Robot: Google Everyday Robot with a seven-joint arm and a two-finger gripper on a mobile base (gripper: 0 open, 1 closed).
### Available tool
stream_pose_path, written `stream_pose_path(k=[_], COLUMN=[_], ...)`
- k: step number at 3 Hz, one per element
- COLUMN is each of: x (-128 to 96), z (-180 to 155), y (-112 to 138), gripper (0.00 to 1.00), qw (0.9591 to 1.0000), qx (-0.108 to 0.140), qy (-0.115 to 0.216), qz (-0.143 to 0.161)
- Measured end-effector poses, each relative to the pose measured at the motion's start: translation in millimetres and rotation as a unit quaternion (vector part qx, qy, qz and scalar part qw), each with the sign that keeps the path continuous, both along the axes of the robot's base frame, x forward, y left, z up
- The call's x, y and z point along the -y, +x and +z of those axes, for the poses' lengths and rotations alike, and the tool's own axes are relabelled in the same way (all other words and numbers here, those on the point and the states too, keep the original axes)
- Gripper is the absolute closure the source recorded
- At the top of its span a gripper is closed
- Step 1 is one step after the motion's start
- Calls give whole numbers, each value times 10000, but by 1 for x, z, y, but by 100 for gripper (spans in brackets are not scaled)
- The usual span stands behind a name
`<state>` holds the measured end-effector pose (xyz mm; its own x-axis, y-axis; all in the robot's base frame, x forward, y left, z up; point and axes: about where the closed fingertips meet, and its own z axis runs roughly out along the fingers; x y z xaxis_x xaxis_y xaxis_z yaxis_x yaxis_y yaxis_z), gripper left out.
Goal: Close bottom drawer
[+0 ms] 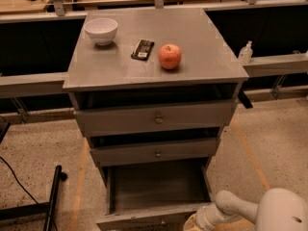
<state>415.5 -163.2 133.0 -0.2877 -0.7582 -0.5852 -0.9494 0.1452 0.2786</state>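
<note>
The grey cabinet (159, 71) stands in the middle of the camera view. Its bottom drawer (156, 186) is pulled far out, showing an empty shallow grey tray; its front runs along the bottom edge of the view. The middle drawer (156, 151) and the top drawer (156, 118) stand slightly out. My white arm (240, 211) comes in from the lower right. My gripper (190, 224) is at the right end of the bottom drawer's front, mostly cut off by the view's bottom edge.
On the cabinet top lie a white bowl (101, 30), a dark snack bar (143, 49) and a red apple (170, 57). A small bottle (246, 52) stands on a rail at the right. A black pole (53, 196) lies on the floor at the left.
</note>
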Motion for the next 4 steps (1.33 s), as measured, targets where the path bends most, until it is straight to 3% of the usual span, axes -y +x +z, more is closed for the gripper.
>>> stream_pose_path(k=[3,4], x=[11,24], z=[7,32], y=[28,7], gripper=[100,100], qw=[9981,9973], qx=[385,694], qy=[247,73], qz=[-406,-227])
